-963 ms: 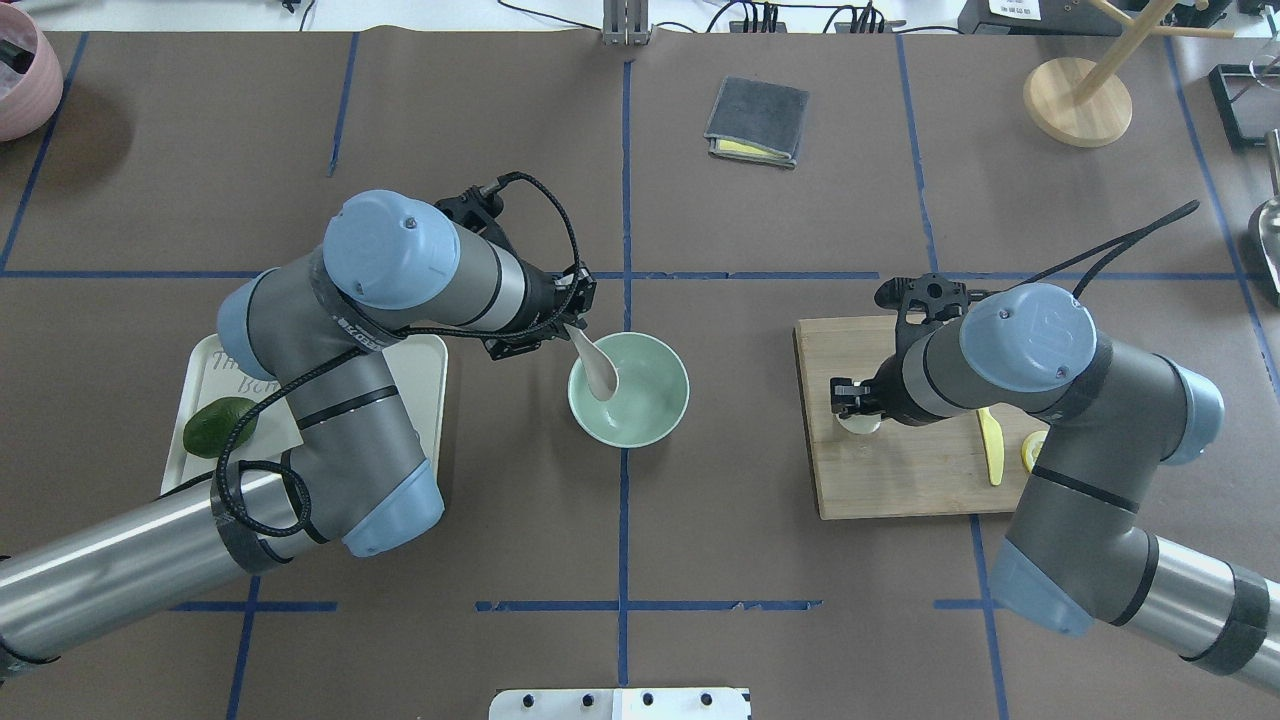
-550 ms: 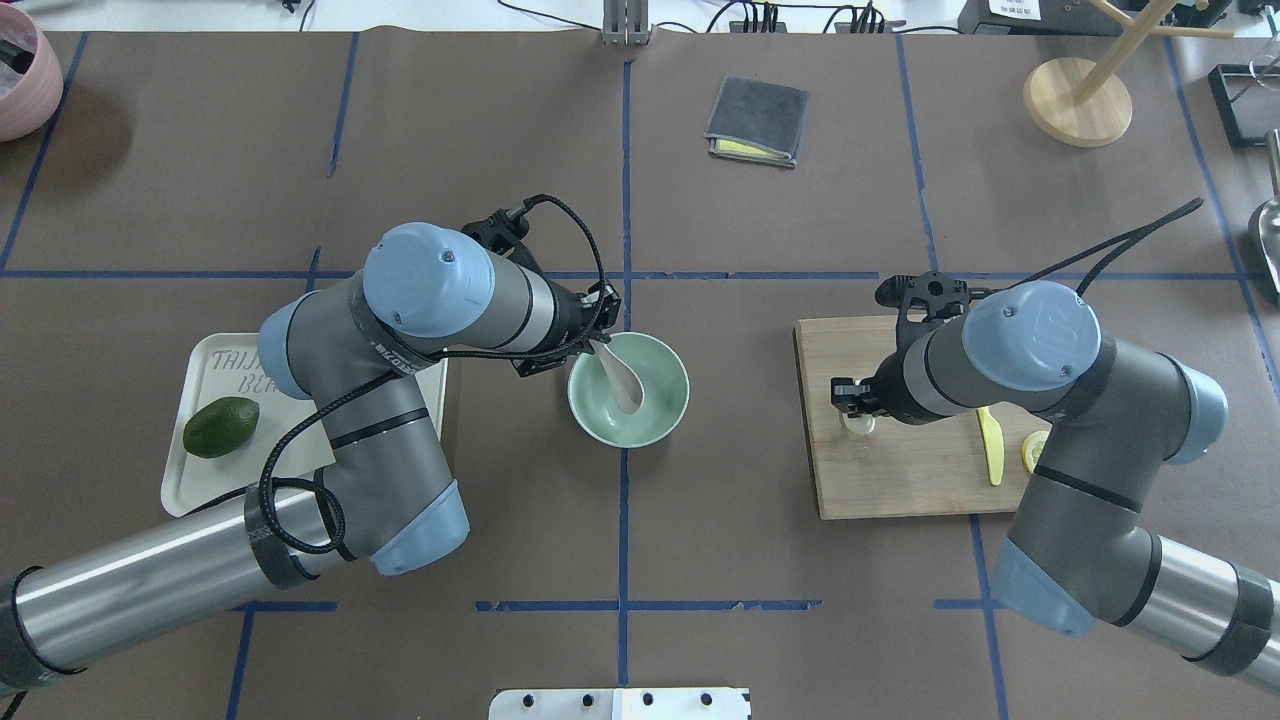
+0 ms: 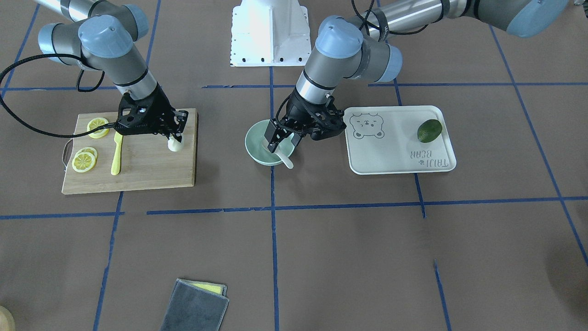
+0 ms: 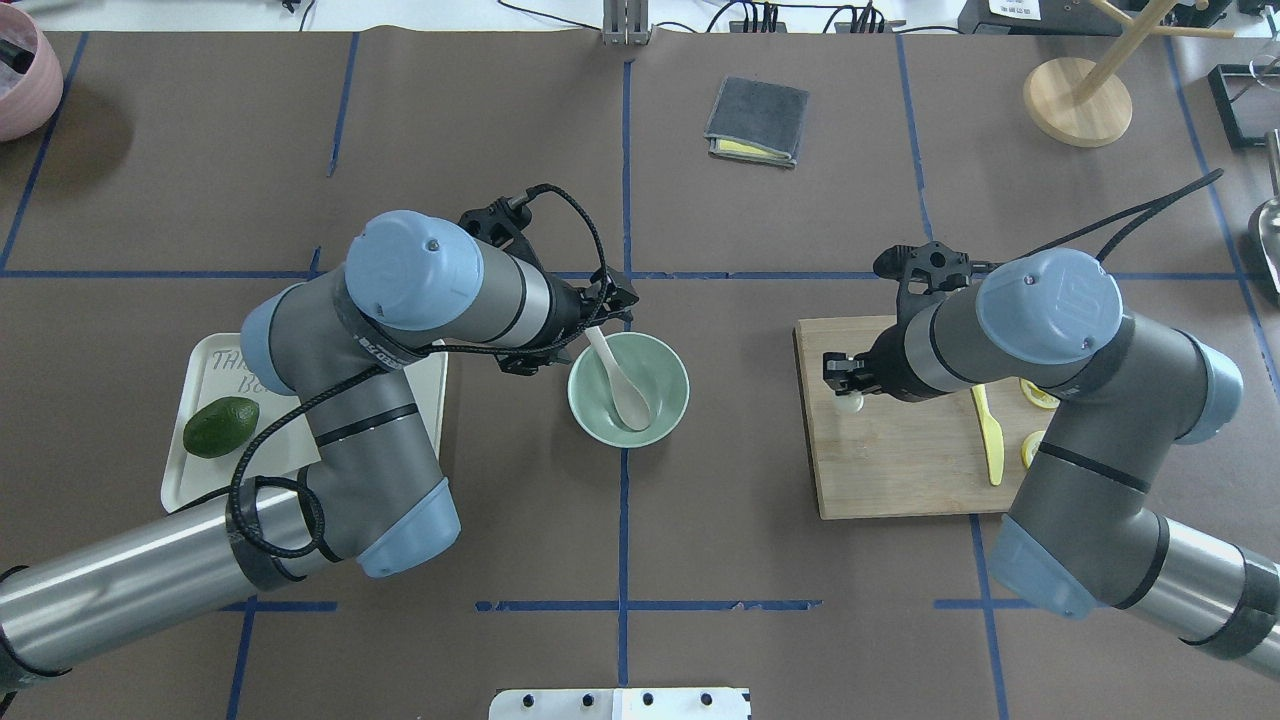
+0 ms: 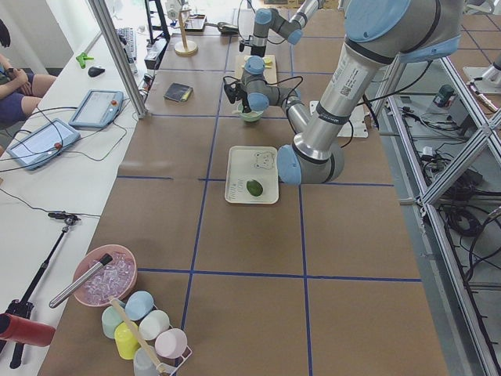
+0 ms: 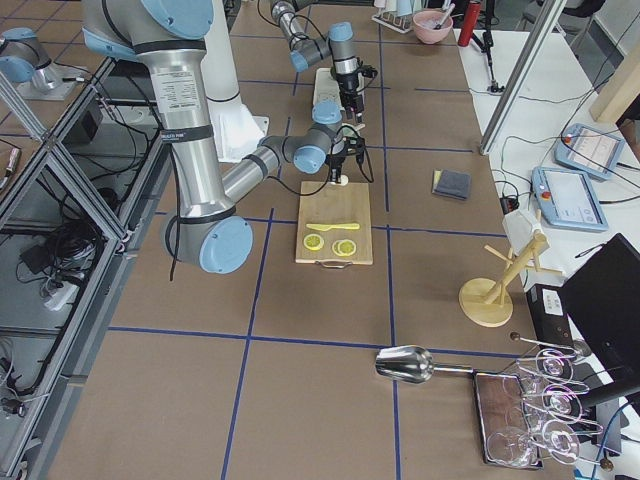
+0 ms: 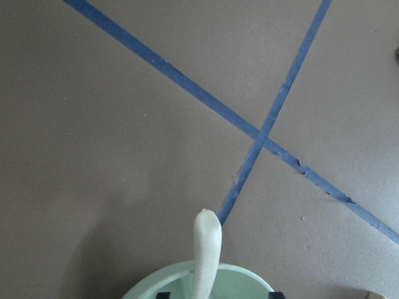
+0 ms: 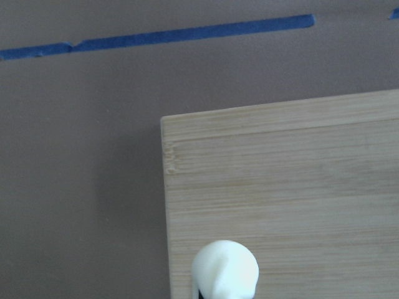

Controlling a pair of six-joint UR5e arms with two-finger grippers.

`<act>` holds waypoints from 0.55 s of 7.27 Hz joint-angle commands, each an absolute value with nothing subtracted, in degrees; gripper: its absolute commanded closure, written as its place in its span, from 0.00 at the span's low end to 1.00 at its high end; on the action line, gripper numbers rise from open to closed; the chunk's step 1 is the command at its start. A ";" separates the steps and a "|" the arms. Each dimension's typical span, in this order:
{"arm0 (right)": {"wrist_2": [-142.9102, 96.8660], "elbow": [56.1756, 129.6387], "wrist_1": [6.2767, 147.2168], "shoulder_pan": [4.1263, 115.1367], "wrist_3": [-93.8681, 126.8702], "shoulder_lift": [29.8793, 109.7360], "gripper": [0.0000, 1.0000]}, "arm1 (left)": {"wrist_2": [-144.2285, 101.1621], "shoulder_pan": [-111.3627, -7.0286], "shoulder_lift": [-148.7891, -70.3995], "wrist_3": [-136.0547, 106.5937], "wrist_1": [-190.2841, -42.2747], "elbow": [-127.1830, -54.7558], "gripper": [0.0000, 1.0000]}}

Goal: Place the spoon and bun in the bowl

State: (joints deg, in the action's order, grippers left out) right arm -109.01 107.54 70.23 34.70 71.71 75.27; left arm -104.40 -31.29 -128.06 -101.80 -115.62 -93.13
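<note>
The pale spoon [image 4: 625, 395] lies in the mint-green bowl [image 4: 668, 380] with its handle leaning on the far rim [image 3: 287, 162]. My left gripper [image 4: 605, 312] hovers open over that rim, and the left wrist view shows the handle [image 7: 206, 249] free between the spread fingers. The white bun [image 4: 851, 404] is at the cutting board's [image 4: 900, 470] far left corner. My right gripper [image 3: 173, 137] is shut on the bun's [image 3: 174, 146] top. The right wrist view shows the bun [image 8: 225, 269] over the board [image 8: 299, 174]; I cannot tell whether it touches.
A white bear tray [image 3: 395, 151] with an avocado [image 3: 429, 130] lies on the left arm's side of the bowl. A yellow knife [image 4: 990, 440] and lemon slices [image 3: 85, 158] sit on the board. A grey cloth [image 4: 757, 122] and a wooden stand [image 4: 1077, 100] are farther away.
The left gripper carried the spoon over the bowl and let it go; it now lies in the bowl. The right gripper and the bun shifted slightly toward the table's far side.
</note>
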 commanded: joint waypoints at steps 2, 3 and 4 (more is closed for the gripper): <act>-109.34 105.92 72.14 34.28 78.97 64.21 1.00 | -106.52 -36.72 -122.36 -83.31 -100.34 -105.96 0.00; -108.81 104.78 74.16 32.19 81.10 60.42 1.00 | -106.52 -39.70 -121.30 -78.19 -97.06 -107.74 0.00; -108.20 101.29 74.18 30.34 82.08 56.38 1.00 | -106.52 -42.16 -119.72 -74.05 -95.12 -108.10 0.00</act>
